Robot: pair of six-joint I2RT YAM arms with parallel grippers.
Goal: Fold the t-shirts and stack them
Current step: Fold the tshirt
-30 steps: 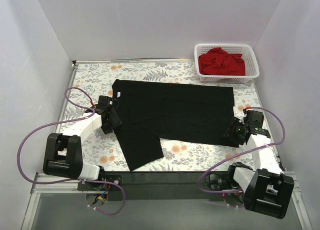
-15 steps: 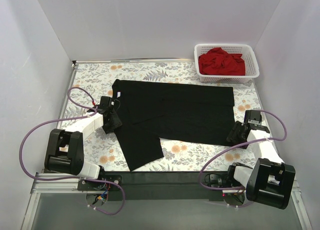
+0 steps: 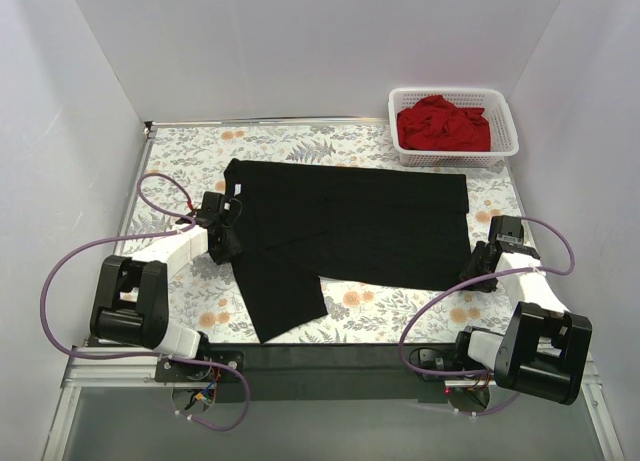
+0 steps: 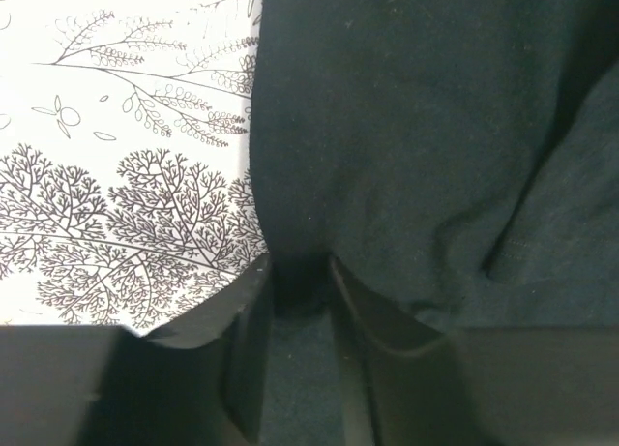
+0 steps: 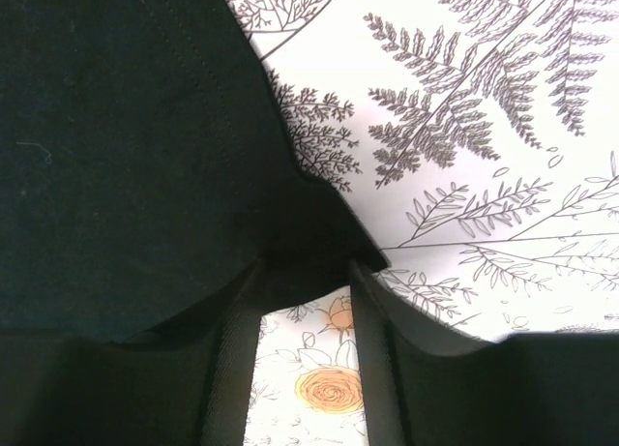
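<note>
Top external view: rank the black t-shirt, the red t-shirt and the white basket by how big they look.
1. black t-shirt, spread flat on the table, by far the largest.
2. white basket.
3. red t-shirt, bunched up inside the basket, so it looks smaller than the basket.

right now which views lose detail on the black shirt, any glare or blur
Top external: soft even light, no glare, black t-shirt a flat dark shape. Left wrist: weave visible, gripper fingers dark and blurred. Right wrist: tablecloth print crisp, shirt near featureless.
</note>
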